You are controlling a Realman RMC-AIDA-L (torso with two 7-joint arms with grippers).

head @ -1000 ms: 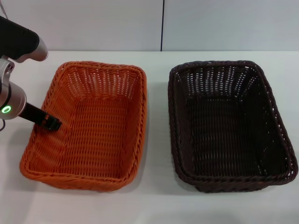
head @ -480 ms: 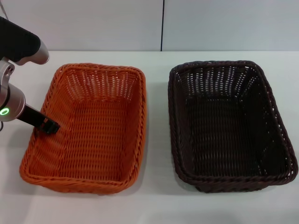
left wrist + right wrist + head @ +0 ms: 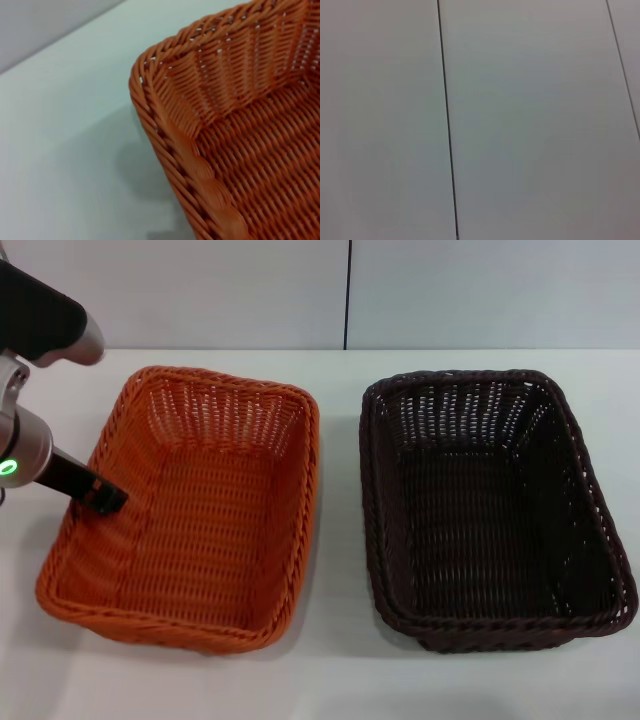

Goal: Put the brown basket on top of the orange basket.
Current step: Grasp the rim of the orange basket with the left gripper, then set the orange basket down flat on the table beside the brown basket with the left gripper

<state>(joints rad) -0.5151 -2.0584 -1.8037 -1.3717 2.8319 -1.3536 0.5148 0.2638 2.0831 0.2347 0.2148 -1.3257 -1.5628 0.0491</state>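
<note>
White tabletop (image 3: 330, 680) below a pale panelled wall (image 3: 450, 290) carries both baskets side by side and apart — the orange basket (image 3: 190, 510) on my left, the brown basket (image 3: 490, 510) on my right, resting flat. My left gripper (image 3: 105, 498) sits at the orange basket's left rim, clamped on it; my right gripper is out of sight.

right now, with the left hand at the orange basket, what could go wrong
The left hand sits at the left rim of the orange basket, not the brown basket, so the wrong basket may get carried. The orange one also looks tilted, so a one-sided grip might let it swing or slip. The baskets sit close together on the table, so they could knock.
</note>
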